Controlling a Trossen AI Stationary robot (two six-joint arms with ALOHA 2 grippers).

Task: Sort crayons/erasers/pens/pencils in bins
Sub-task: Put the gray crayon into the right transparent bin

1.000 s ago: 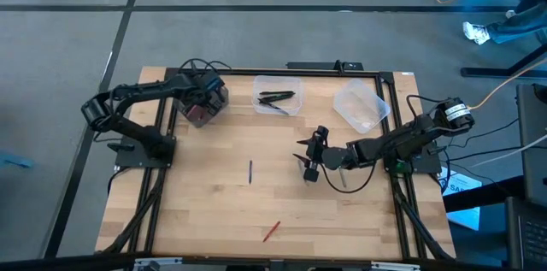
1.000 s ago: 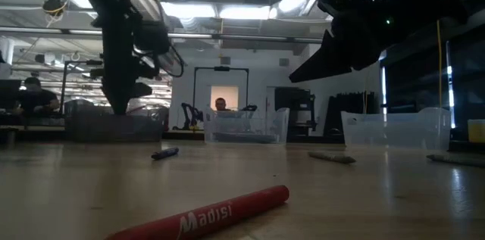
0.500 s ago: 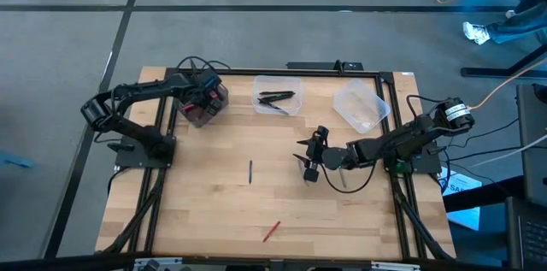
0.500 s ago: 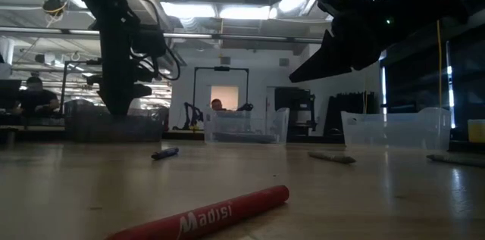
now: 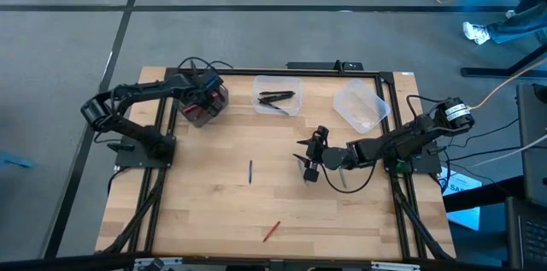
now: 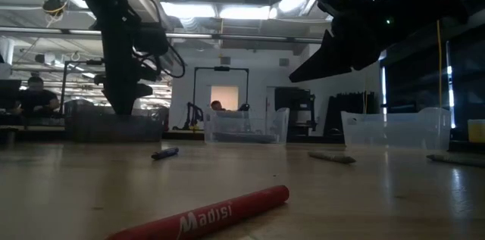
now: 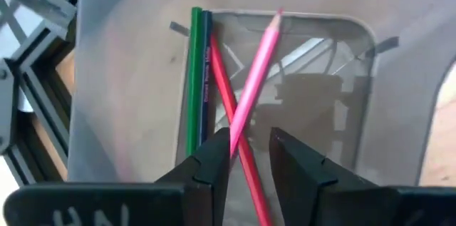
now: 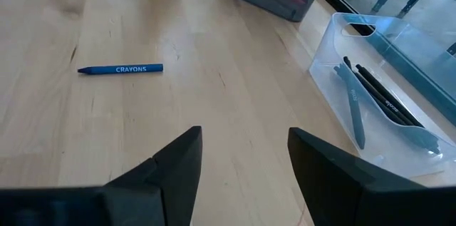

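My left gripper [image 7: 249, 137] hangs open over the grey bin [image 5: 203, 107] at the table's far left, pointing down into it. In the bin [image 7: 128, 76] lie a green pencil [image 7: 194, 76], a blue one [image 7: 205, 76], a red one [image 7: 222, 87] and a pink one [image 7: 258, 69]. The pink pencil crosses over the red one below the gap between the fingers. My right gripper [image 5: 306, 158] stands open above the middle right of the table, empty. A blue crayon [image 8: 121, 69] and a red crayon [image 5: 271, 231] lie flat on the wood.
A clear squarish tub [image 5: 278, 96] at the far middle holds black pens and a grey one [image 8: 353, 105]. A clear rounded tub [image 5: 361, 104] stands at the far right. A grey stick [image 6: 331, 158] lies under the right arm. People sit in the room beyond the table.
My left gripper has opened a little while staying over the grey bin. The right arm has kept still.
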